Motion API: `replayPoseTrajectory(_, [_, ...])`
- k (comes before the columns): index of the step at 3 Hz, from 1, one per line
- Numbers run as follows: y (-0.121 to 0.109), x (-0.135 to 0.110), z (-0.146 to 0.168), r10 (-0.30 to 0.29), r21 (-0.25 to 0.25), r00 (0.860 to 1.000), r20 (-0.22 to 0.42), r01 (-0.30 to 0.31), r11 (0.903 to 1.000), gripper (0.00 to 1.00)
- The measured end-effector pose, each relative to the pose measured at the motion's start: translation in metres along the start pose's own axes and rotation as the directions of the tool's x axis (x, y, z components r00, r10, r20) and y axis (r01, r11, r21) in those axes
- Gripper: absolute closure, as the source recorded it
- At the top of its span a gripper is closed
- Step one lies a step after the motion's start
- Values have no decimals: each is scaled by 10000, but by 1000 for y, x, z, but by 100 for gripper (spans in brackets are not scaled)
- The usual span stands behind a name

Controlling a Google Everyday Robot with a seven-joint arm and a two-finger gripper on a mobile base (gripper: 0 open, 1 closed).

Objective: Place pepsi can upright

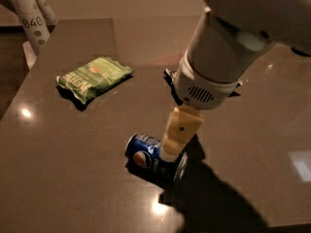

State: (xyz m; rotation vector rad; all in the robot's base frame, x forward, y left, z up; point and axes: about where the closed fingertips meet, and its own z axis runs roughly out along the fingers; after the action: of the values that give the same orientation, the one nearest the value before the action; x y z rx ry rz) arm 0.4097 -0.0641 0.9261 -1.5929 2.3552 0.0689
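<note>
At the far left edge of the dark bench [73,178] a white post [33,24] marked "040" stands beyond the corner. To its right a green chip bag [95,76] lies flat, well apart from everything else. Nearer the front, around the middle, the pepsi can [146,158] lies on its side, its logo facing up and left and one silver end turned toward the lower right. The tool [170,153] comes down at a slant from the bulky white arm [218,67] and its pale yellow tip is still higher than the can. Whether the tool is clenched or released, I cannot tell.
</note>
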Motion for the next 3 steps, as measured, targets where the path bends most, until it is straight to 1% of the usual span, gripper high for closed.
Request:
replayPoseTrajectory(1, [17, -21, 21, 453, -160, 9989, 125, -451, 9989, 0])
replayPoseTrajectory(2, [31, -40, 41, 656, -356, 9978, 132, -651, 9972, 0])
replayPoseTrajectory(3, [41, -47, 60, 885, -555, 9961, 60, -880, 9946, 0])
